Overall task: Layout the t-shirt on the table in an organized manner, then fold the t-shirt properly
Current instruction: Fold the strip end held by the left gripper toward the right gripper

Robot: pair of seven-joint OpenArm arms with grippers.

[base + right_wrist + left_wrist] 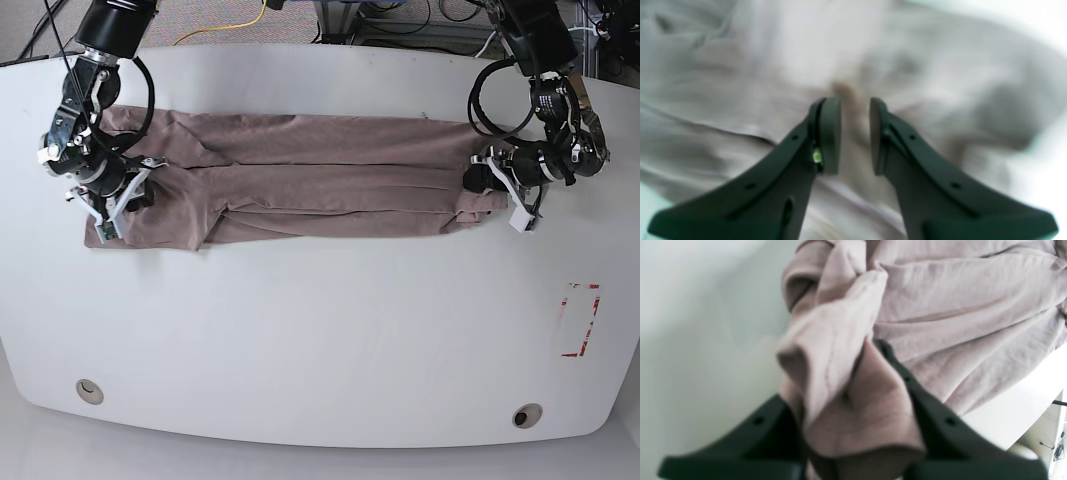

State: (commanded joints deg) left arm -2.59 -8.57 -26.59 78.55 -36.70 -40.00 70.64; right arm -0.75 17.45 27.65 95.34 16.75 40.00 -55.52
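a glossy white table (320,340) with rounded edges fills the base view. the t-shirt (310,180), dusty mauve and wrinkled, lies across its far half as a long horizontal band, folded lengthwise into several layers. two black arms reach down from the far edge, one to each end of the band. the left gripper (487,180), on the right of the base view, is turned sideways toward the cloth and is clamped on a bunched end of the t-shirt (853,396), which bulges between its dark fingers (927,406) in the left wrist view. the right gripper (112,198), at the other end, points down onto the fabric; its wrist view is blurred, showing the fingers (830,133) slightly apart over the t-shirt (723,100), and whether they pinch cloth cannot be told. a red rectangular mark (580,320) and two small round holes (89,390) sit near the table's front. cables (230,25) lie on the floor beyond.
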